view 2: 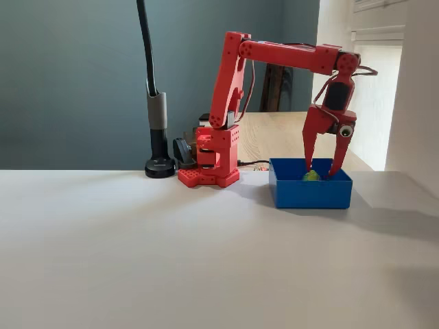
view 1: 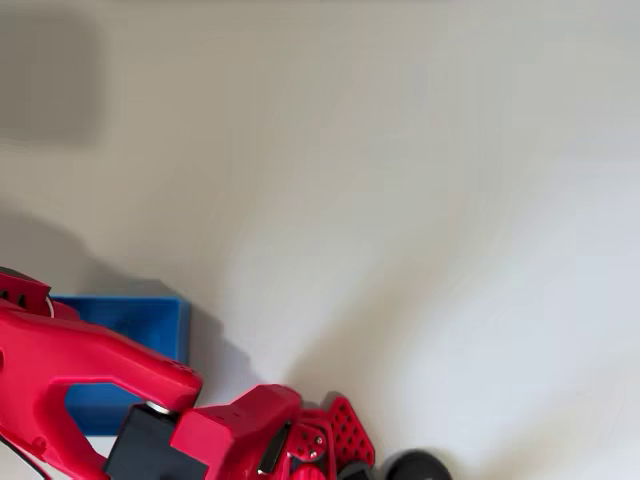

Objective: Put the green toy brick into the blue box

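Where seen from the fixed view, as follows:
Arm: red, base at 12 o'clock of table, reaching toward 3 o'clock.
Gripper: pointed down over box, fingers about a quarter open, tips dipped just below rim; nothing clamped.
Brick: green, inside box, between the spread fingertips; contact with them not discernible.
Box: blue, on table at 3 o'clock of base.
Lamp stand: black, at 9 o'clock of base.
Overhead view: box at 8 o'clock of frame, partly covered by arm.
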`<state>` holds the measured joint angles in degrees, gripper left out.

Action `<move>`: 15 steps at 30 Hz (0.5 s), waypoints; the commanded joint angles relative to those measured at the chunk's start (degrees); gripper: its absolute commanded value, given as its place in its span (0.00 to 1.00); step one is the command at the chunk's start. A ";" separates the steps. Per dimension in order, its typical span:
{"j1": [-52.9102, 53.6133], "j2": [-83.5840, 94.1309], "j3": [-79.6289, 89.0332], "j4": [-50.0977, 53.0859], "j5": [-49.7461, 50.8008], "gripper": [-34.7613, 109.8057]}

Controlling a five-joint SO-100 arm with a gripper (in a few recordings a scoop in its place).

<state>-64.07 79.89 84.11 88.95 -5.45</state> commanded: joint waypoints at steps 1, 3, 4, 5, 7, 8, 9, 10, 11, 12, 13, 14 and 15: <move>-0.18 2.29 0.53 2.02 -1.76 0.40; -0.18 2.37 1.14 2.11 -2.20 0.40; -0.18 2.46 1.32 2.20 -2.20 0.39; -0.18 2.46 1.49 2.37 -2.20 0.38; -0.18 2.55 1.93 2.81 -2.11 0.37; -0.18 2.64 2.02 3.16 -2.02 0.36; -0.18 2.64 2.02 3.43 -1.85 0.35; -0.18 2.72 1.93 3.60 -1.58 0.34; 0.00 2.81 1.49 4.04 -1.23 0.33; 0.26 2.81 0.70 4.66 -0.70 0.31; 0.35 2.90 -0.44 5.62 0.00 0.29; 0.79 2.90 -1.67 6.50 0.79 0.27; 1.05 2.99 -3.08 7.29 1.58 0.25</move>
<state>-63.72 79.89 85.78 92.99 -5.01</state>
